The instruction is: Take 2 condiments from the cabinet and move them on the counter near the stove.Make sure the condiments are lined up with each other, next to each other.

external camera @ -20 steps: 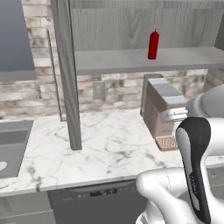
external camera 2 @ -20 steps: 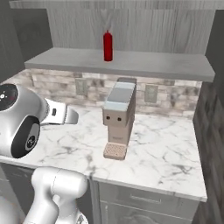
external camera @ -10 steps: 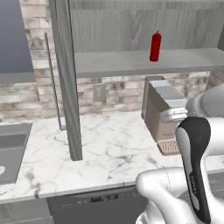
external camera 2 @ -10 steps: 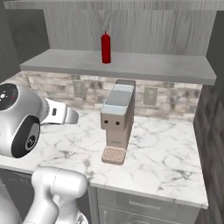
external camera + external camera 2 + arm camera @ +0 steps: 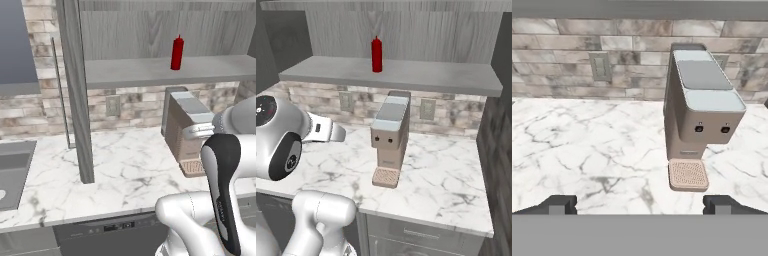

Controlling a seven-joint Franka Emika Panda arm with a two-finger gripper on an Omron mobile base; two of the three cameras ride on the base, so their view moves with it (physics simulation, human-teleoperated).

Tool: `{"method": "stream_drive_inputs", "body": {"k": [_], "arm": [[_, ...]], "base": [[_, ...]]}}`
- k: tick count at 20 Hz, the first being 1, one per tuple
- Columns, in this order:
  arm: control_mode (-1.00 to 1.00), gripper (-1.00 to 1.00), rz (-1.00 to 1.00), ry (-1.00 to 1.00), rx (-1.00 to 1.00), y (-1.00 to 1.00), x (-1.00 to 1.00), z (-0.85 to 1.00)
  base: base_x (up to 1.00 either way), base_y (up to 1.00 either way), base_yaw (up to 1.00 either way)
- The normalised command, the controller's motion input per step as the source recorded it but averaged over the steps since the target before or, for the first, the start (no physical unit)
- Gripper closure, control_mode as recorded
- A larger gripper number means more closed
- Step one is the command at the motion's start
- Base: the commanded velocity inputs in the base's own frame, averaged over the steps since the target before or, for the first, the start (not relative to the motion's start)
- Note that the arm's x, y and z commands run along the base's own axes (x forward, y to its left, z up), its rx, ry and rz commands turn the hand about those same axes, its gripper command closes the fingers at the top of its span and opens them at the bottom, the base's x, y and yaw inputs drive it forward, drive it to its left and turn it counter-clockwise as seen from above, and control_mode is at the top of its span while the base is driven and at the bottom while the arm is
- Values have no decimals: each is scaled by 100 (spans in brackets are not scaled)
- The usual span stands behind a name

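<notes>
one red condiment bottle [image 5: 177,52] stands upright on the pale grey shelf [image 5: 150,71] of the wall cabinet [image 5: 406,30], nozzle cap up, near the shelf's middle in the right base view and toward its right half in the left base view. nothing touches it.

my tool [image 5: 640,204] sits low over the front of the marble tabletop [image 5: 587,150], both dark fingertips [image 5: 559,202] showing far apart at the bottom of the hand view, nothing between them. jaws wide, holding nothing.

relation of bottle to tool: the bottle is up on the shelf, well above and behind where the tool points. the hand view looks forward and down across the tabletop at the brick backsplash [image 5: 572,65]; the shelf's underside is the grey strip along its top edge.

a tan coffee machine [image 5: 699,110] stands on the tabletop against the backsplash, ahead of the tool and off to the right fingertip's side, its drip grille facing me. in the right base view the bottle stands above and slightly left of this machine.

the cabinet's door [image 5: 75,90] hangs open, edge-on in the left base view, left of the bottle, its long handle beside it. a wall outlet [image 5: 600,66] sits in the backsplash left of the machine. a sink [image 5: 12,170] lies at the far left of the tabletop.

my arm's white elbow [image 5: 281,140] bulks at the left of the right base view, well below shelf level.
</notes>
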Motion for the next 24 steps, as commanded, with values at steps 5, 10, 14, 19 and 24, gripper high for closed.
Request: {"method": "stream_drive_inputs", "body": {"k": [5,10,14,19,24], "arm": [[100,-100,0,0,0,0,0,0],[-100,-100,0,-6,0,-2,-2,35],[-100,-100,0,-5,-1,-5,0,53],[-100,-100,0,-2,-3,0,0,53],[-100,-100,0,0,0,0,10,45]], "base": [[-2,0,0],[0,0,0],[0,0,0],[0,0,0],[0,0,0]]}}
